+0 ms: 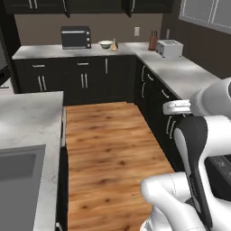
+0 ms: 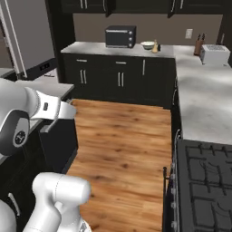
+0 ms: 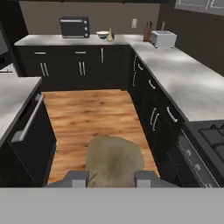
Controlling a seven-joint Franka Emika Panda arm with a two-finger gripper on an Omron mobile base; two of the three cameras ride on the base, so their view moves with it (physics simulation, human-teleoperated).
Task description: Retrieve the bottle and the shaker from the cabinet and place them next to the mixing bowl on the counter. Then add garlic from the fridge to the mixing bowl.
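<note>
Warm wooden floorboards (image 1: 108,153) fill the middle of a dark kitchen, with the white-grey marbled counter (image 1: 49,51) running along the back wall and turning down the right-hand side. Take the black microwave oven (image 1: 75,37) on that back counter as the landmark. Just to its right sits the mixing bowl (image 1: 106,44), pale and flaring, and touching or very nearly touching the bowl's right side stands the bottle (image 1: 114,45), tan-orange with a narrow neck. Both also show in the right base view, the bowl (image 2: 147,45) and bottle (image 2: 155,46) again to the right of the oven (image 2: 120,36). Whether the small dark shaker is there is too fine to tell.

Farther right from the oven, past the counter's corner, are a dark knife block (image 1: 153,41) and a white toaster (image 1: 169,48). Below the oven, dark drawers and doors with silver handles (image 1: 83,80) line the cabinets. A black stove top (image 2: 206,181) lies well away from the oven, at the near right of the right base view.

In the hand view the gripper (image 3: 113,177) hangs over the floor, well short of the oven, its two finger tips (image 3: 78,177) set on either side of the garlic (image 3: 114,159), a tan-brown roundish lump. The jaws stand partly closed around it, holding it between them.
</note>
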